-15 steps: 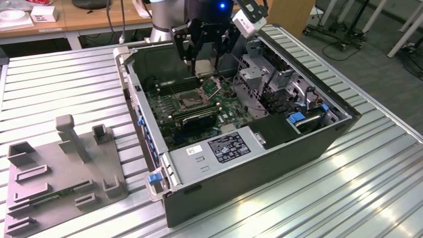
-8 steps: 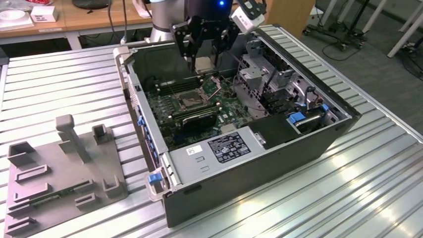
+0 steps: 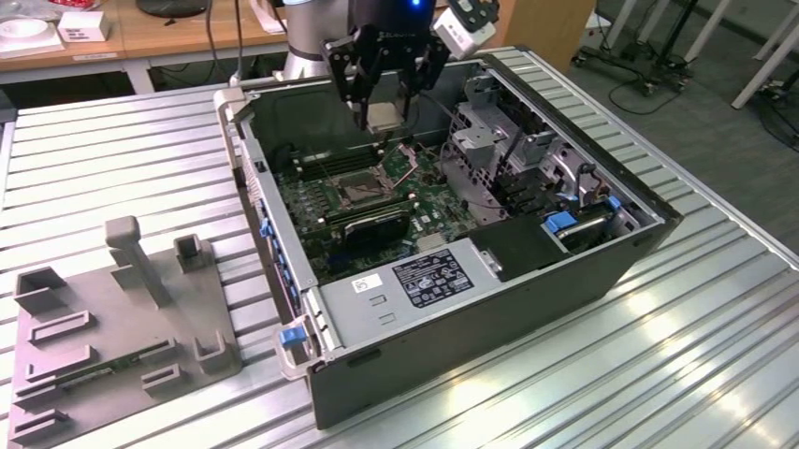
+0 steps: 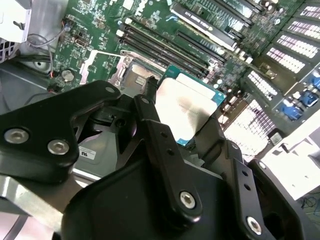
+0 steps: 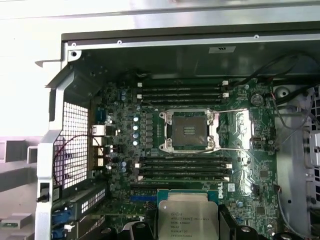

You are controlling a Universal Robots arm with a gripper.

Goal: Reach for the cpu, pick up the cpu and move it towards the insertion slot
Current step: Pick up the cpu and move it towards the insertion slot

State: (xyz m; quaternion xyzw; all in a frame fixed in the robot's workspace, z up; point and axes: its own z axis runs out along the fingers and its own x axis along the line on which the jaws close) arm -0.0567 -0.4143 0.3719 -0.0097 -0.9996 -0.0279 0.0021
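Exterior view has my pincer (image 3: 384, 114) hanging over the open computer case (image 3: 624, 253), fingers closed down onto the cpu (image 3: 384, 116) from both sides, so the gap is only as wide as the chip. From the second wrist view the cpu (image 4: 187, 105) sits flat between the black fingers (image 4: 160, 135), silvery face up (green edge showing). It's up in the air, not touching the board. The insertion slot (image 5: 190, 131) lies open on the green board (image 5: 260, 175), near the chip but clear of it.
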